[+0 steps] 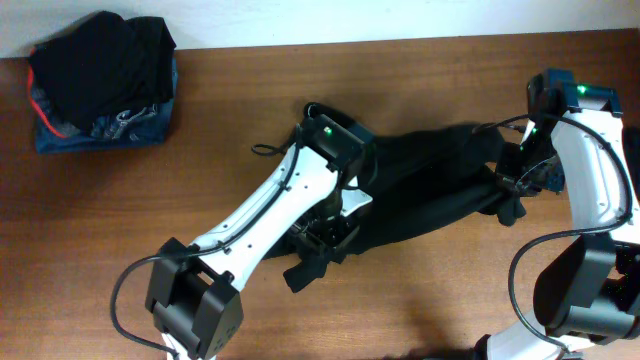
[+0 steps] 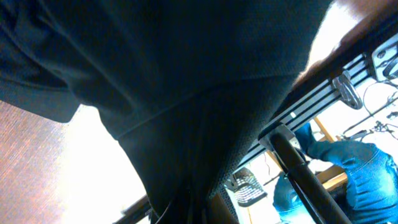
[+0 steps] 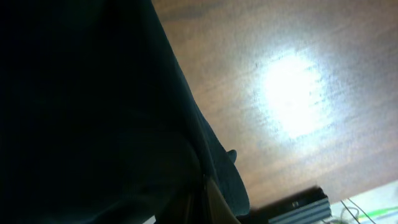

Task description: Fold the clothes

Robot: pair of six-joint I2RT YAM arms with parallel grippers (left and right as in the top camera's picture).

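My overhead view is evenly lit and sharp. The right wrist view is dim, the black T-shirt [image 2: 186,93] blurred up close. Glare whitens the table [image 3: 291,93] in the right one.

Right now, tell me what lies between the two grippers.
The black T-shirt spans from the left gripper to the right gripper, both shut on it; the overhead view shows this.

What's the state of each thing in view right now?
black T-shirt: unfolded, bunched lengthwise, stretched between both claws.
left claw: shut on one end of the shirt.
right claw: shut on the other end.
pile of clothes: heaped, not folded, lying apart from the shirt.
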